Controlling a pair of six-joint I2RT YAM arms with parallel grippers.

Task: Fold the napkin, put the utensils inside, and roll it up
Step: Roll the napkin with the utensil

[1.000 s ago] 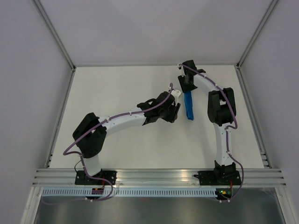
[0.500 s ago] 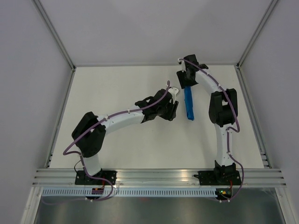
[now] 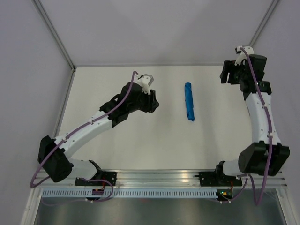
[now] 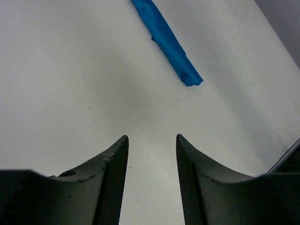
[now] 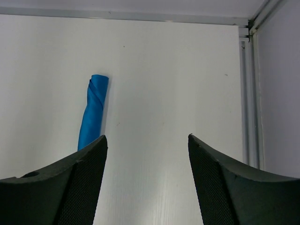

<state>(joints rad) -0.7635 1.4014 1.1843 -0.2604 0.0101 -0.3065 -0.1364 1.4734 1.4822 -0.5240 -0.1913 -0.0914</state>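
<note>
Both arms are backing off, left gripper (image 4: 152, 137) and right gripper (image 5: 147, 137) hanging spread and empty, leaving the rolled napkin (image 3: 188, 101) lying at two o'clock from centre, knife presumably wrapped inside, task seemingly finishing.

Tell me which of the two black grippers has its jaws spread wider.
The black right gripper: its own wrist view shows a broad gap between its jaws, while the left gripper has its jaws closer together. Both are empty.

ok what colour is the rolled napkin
Bright blue napkin, clearest in the left wrist view.
</note>
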